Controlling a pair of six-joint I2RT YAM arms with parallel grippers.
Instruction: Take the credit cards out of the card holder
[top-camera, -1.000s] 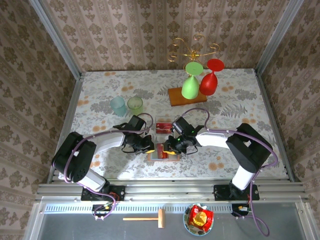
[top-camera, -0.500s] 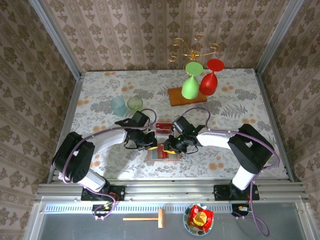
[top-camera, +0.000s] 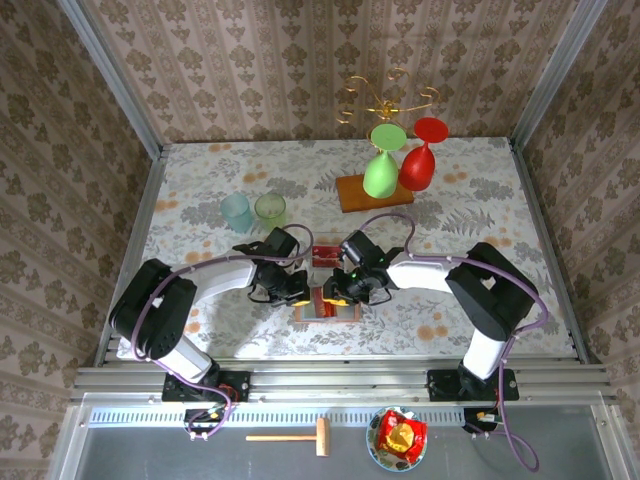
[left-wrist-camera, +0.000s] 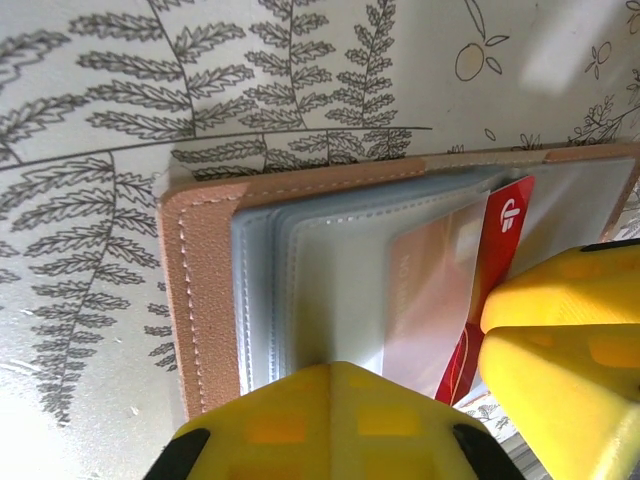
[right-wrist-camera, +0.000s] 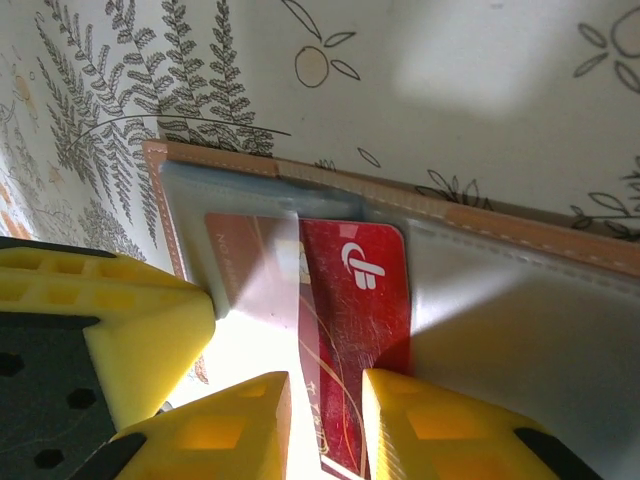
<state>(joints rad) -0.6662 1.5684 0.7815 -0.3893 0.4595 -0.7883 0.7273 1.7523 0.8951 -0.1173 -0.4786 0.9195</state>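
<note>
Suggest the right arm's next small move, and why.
Probably close on the red card to pull it straight out of its sleeve: the right gripper is still open around its free end, part sits inside the card holder, and the shut left gripper pins that.

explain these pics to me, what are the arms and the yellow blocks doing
Two robot arms are bolted at the near edge of a table. The wide picture comes from a camera above and behind them. The two close-ups come from cameras on their wrists, and the yellow blocks are gripper fingers. The left gripper is shut and sits on an open brown card holder. The right gripper is open around a red credit card that sticks out of a sleeve. Farther back lie loose cards, a blue cup, a green cup, and a green goblet and red goblet on a wooden board.
</note>
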